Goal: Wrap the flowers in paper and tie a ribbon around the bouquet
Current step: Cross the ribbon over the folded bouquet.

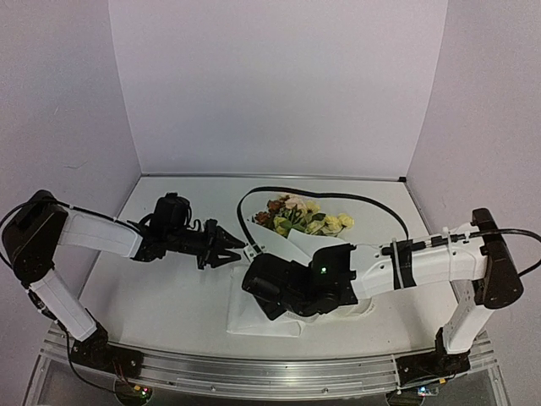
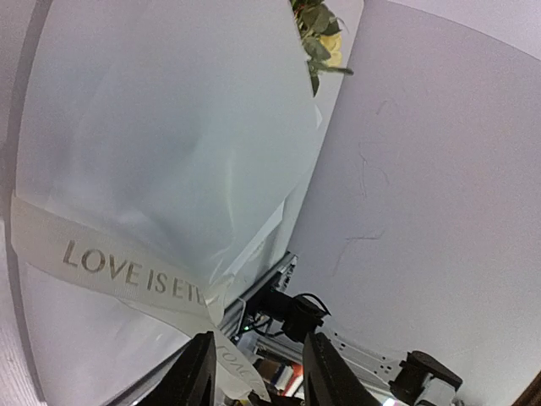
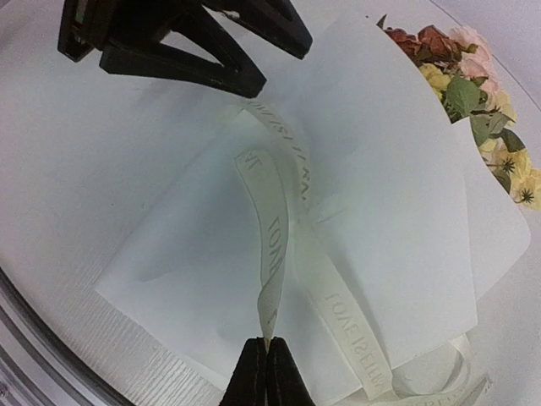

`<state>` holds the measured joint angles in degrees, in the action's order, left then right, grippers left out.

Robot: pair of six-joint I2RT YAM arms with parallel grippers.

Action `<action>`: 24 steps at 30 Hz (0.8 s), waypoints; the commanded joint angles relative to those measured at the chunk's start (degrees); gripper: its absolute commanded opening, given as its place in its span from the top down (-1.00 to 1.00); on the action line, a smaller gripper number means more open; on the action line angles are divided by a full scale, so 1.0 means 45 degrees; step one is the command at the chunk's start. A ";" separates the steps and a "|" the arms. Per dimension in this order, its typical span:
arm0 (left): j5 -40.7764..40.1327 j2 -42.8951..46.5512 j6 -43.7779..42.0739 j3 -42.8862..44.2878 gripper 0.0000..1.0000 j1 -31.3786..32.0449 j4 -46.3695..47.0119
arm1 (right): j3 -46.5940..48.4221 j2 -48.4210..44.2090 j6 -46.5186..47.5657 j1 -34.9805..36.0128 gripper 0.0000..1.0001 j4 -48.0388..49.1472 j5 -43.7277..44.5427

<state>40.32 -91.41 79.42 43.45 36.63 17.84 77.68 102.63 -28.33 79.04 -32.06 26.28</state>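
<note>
caution: ribbon may slip free

right jaws pinch one ribbon end; left jaws stand spread with the other strand loose between them. the bouquet lies on the surface between both arms. a pull would likely drag the unclamped ribbon off the paper.

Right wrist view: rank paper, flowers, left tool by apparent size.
1. Paper: largest by far.
2-3. Flowers and left tool: they look about alike. Both are cut off by the frame edge, so I won't rank them.
</note>
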 commanded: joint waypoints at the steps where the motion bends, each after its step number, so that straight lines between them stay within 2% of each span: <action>1: -0.1090 -0.0429 -0.5563 0.2430 0.23 -0.0127 -0.5876 | 0.0449 -0.0645 -0.0919 -0.0080 1.00 -0.0355 0.0544; 5: -0.2838 -0.0818 -0.8661 0.3763 0.27 0.0037 -0.8671 | 0.0182 -0.0778 -0.1378 -0.0110 1.00 -0.0362 0.0247; 8: -0.3854 -0.0487 -1.0260 0.3824 0.21 0.0222 -0.9065 | -0.0009 -0.0949 -0.2091 -0.0247 1.00 -0.0380 0.0021; 11: -0.5471 -0.0428 -1.1902 0.4075 0.08 0.1086 -0.9404 | -0.0356 -0.1274 -0.3107 -0.0477 1.00 -0.0384 -0.0386; 15: -0.6781 -0.0958 -1.3225 0.4461 0.02 0.2079 -0.9520 | -0.0691 -0.1589 -0.4086 -0.0699 1.00 -0.0380 -0.0869; 24: -0.8508 -0.1435 -1.5317 0.5290 -0.09 0.2779 -0.9881 | -0.0865 -0.1721 -0.4693 -0.0727 1.00 -0.0194 -0.1644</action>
<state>8.59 -96.80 17.82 62.98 48.57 -24.68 74.71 97.05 -46.94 75.64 -33.44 20.52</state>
